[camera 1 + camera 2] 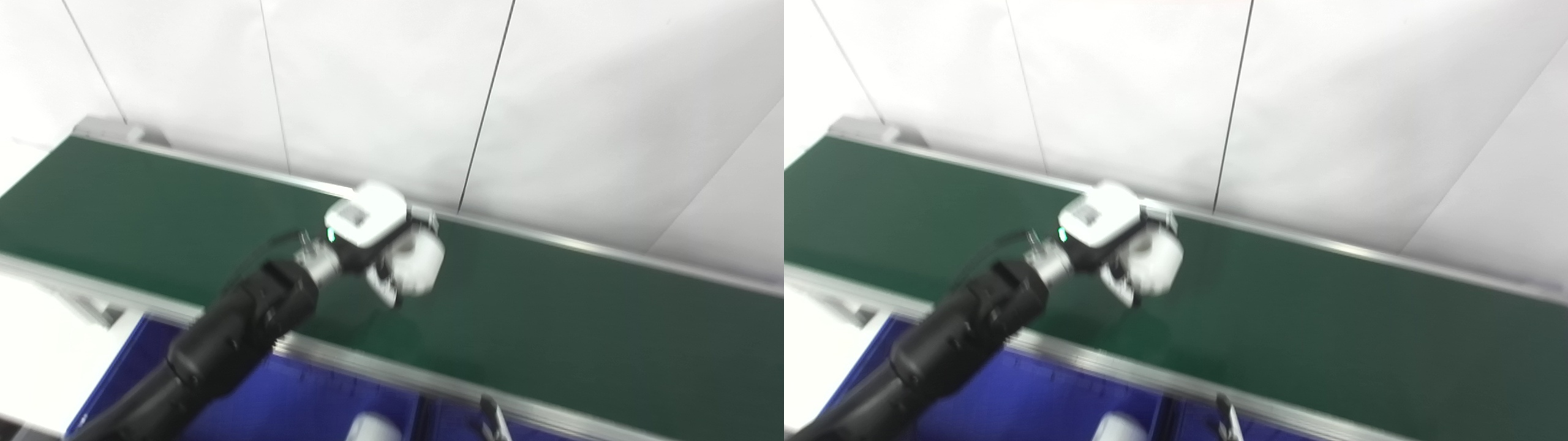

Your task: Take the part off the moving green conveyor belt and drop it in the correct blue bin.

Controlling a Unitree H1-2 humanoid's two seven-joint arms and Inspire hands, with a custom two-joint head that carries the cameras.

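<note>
Part [419, 262], white and round, sits gripped in the left hand [383, 245] over the belt [582, 318] mid-width, with the bin [288, 404] beyond the belt's near edge, toward the robot.

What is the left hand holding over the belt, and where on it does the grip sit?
The left hand is closed around a white rounded part above the green conveyor belt. Motion blur hides exactly where the fingers grip it.
</note>
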